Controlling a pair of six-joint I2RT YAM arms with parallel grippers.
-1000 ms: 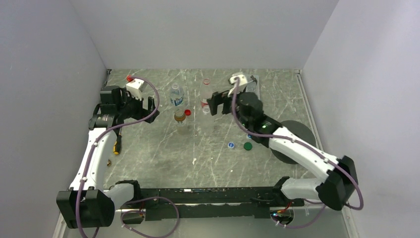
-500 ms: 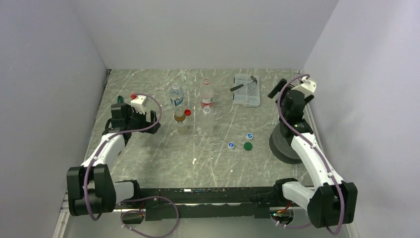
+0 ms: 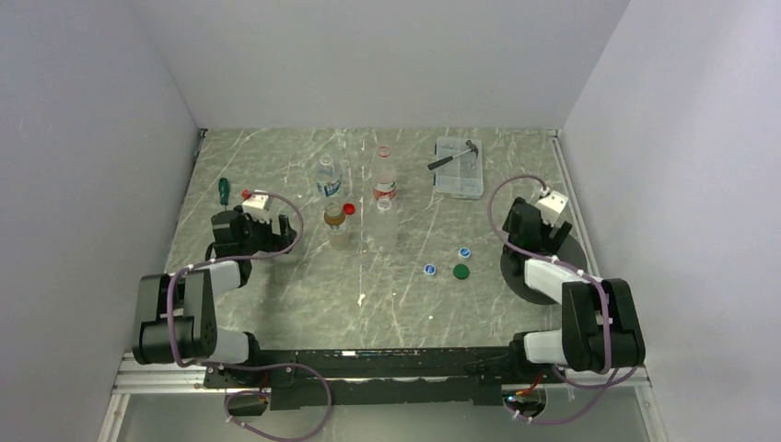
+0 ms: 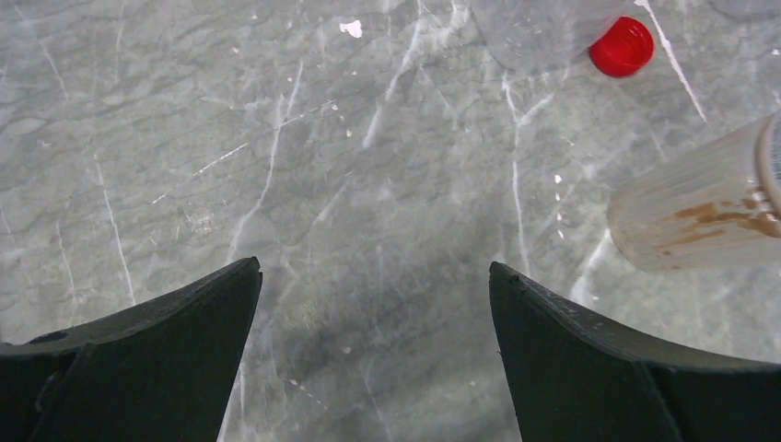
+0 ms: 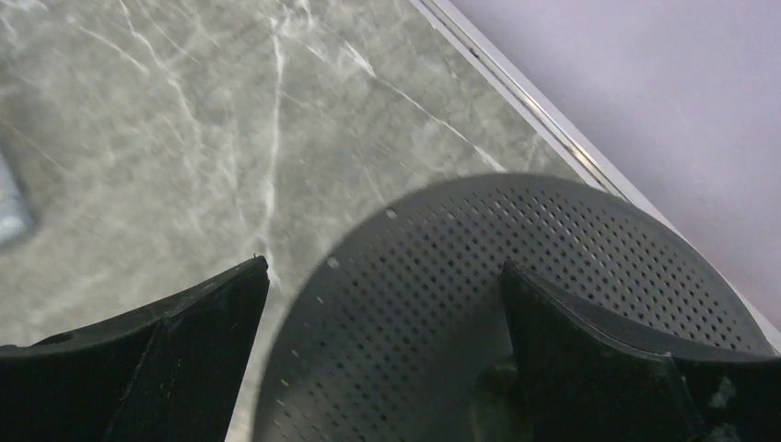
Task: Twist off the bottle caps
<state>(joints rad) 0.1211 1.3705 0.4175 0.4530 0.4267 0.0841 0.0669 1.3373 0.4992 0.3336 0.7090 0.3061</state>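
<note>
— State of the left gripper (image 4: 373, 267)?

— Spread wide, empty. Ahead and to its right, the red cap (image 4: 621, 46), loose on the table (image 4: 276, 184) beside the amber bottle (image 4: 700, 198).

— Task done, then?

— Seemingly: white-and-blue caps (image 3: 429, 270) and green cap (image 3: 460, 271) lying loose too, well left of the right gripper (image 5: 382, 267). Likewise agape, holding nothing, over a perforated disc (image 5: 553, 276).

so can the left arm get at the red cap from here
Probably yes: nothing lies between its open fingers and the red cap; only the amber and clear bottles close beside the cap call for care.
</note>
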